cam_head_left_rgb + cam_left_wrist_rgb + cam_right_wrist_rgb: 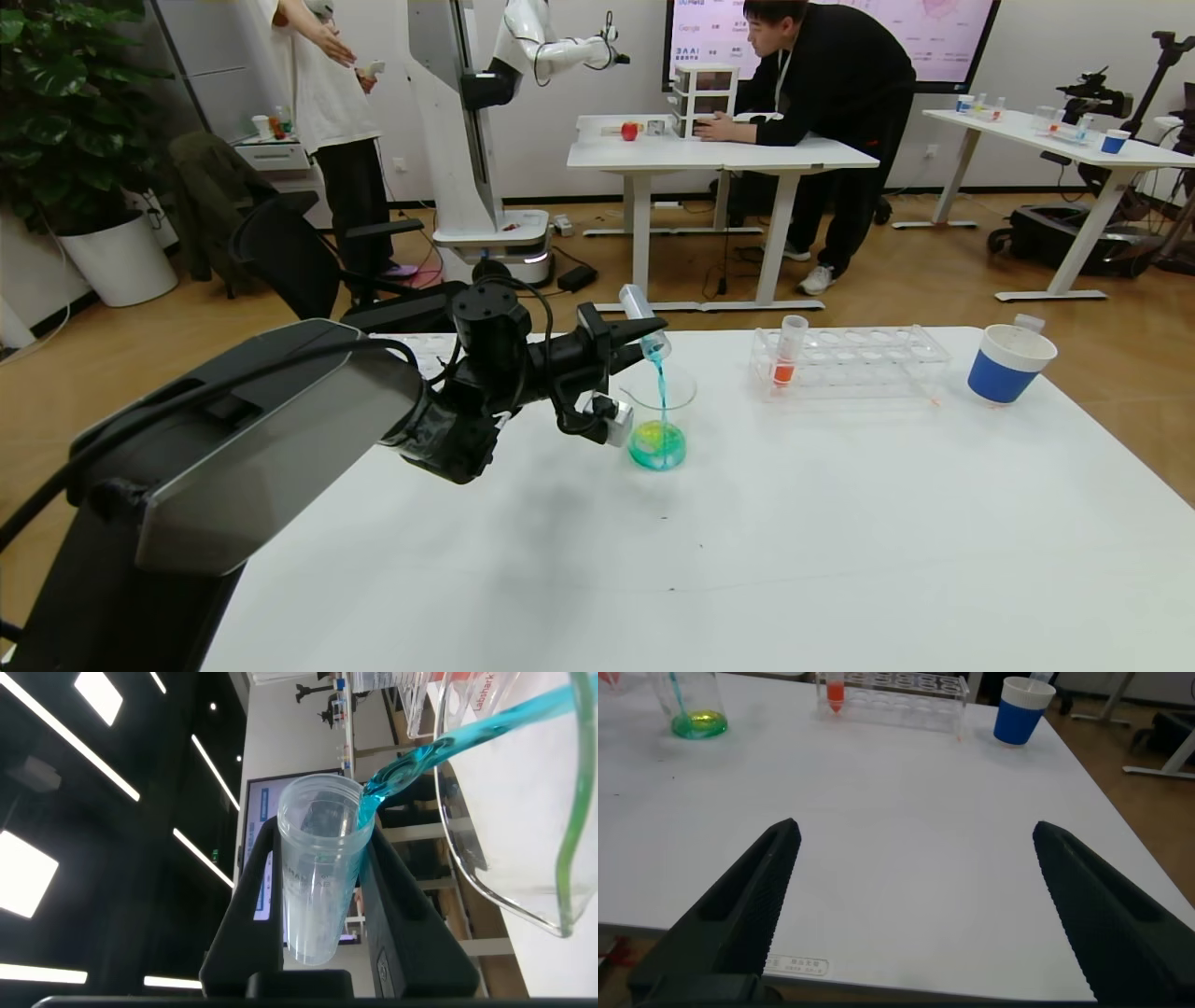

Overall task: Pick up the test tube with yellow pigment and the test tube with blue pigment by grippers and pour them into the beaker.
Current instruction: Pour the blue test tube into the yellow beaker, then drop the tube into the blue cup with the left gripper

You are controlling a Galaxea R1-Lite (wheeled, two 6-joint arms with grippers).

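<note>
The left gripper (pixel 627 334) pinches the test tube with blue pigment (pixel 644 320) and tips it just above the beaker (pixel 659 418), so blue liquid runs down into yellow-green liquid inside. The right gripper (pixel 910 905) hangs with its fingers spread wide, well away from the beaker

left gripper (pixel 644 338) raised, clamped, tilted; right gripper (pixel 915 905) low, jaws spread
</note>
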